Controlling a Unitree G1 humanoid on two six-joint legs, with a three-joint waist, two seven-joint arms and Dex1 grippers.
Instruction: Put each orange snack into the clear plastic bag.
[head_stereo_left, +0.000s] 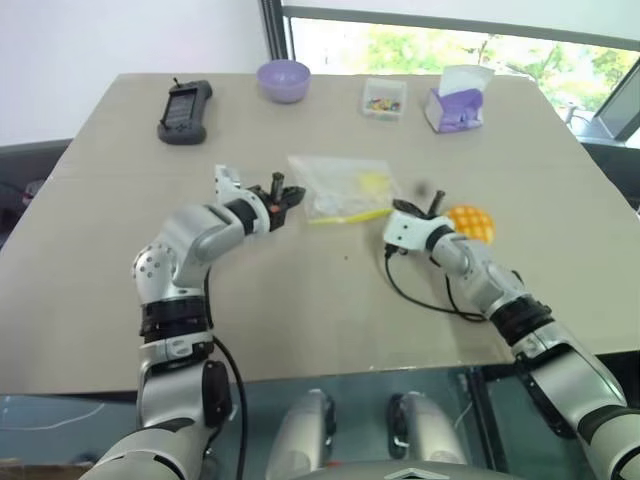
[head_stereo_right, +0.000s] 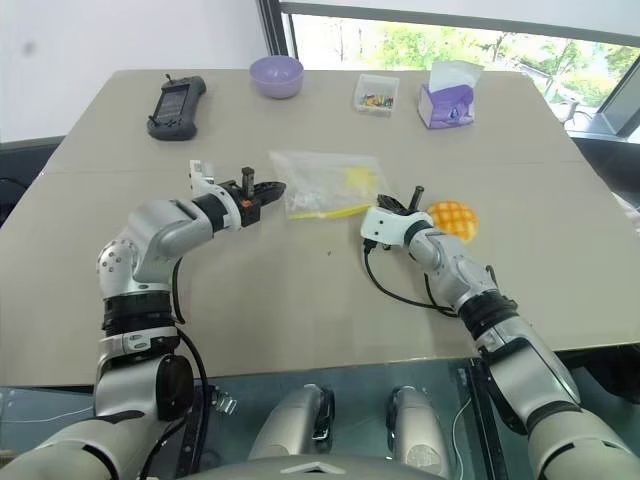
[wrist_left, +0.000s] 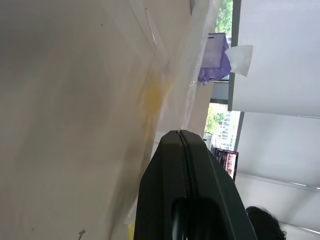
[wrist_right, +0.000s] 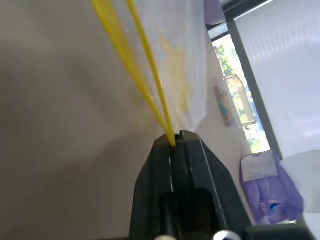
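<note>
Both pincers clamped on the crinkly clear plastic zip bag (head_stereo_right: 322, 184) mid-table: left pincer (head_stereo_right: 262, 194) on its left edge, right pincer (wrist_right: 173, 142) on the yellow zipper strip. Round orange criss-cross bun (head_stereo_right: 452, 219) on the beige table (head_stereo_right: 300, 300), just right of the right wrist.

No text or label can be read

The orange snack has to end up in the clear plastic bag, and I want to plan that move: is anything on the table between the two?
Only the right tool, shut on the clear plastic bag's yellow zipper edge, sits between it and the orange snack. Nothing else on the table lies there.
</note>
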